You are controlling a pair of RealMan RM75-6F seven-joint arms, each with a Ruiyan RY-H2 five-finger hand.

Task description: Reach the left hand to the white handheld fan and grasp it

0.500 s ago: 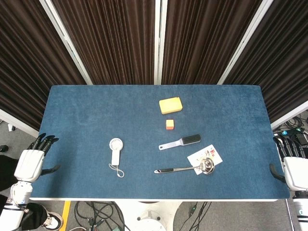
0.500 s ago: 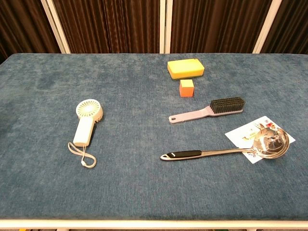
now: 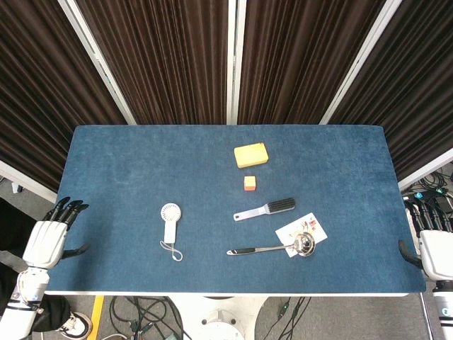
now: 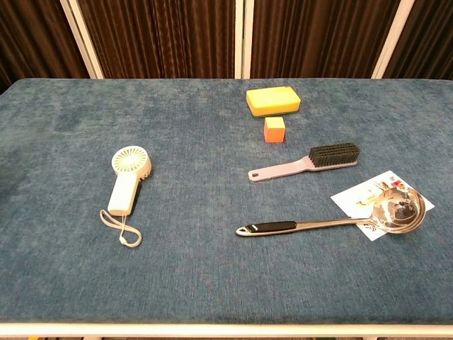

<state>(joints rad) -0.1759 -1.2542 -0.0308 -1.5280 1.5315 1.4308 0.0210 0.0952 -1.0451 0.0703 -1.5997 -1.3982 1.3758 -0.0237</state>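
The white handheld fan [image 3: 170, 222] lies flat on the blue table, round head away from me, handle toward me, with a wrist loop [image 4: 122, 231] trailing off the handle end. In the chest view the fan [image 4: 128, 178] sits left of centre. My left hand [image 3: 48, 236] hangs off the table's left edge, fingers apart and empty, well left of the fan. My right hand [image 3: 430, 242] is at the right edge, also empty with fingers spread. Neither hand shows in the chest view.
A yellow sponge [image 3: 251, 154] and an orange cube [image 3: 249, 183] lie at the centre back. A brush [image 3: 265, 210], a steel ladle [image 3: 272, 248] and a printed card [image 3: 303, 228] lie right of the fan. Dark curtains stand behind the table [image 3: 113, 163].
Both hands have shifted very slightly at the table's sides. The fan and other objects have not moved.
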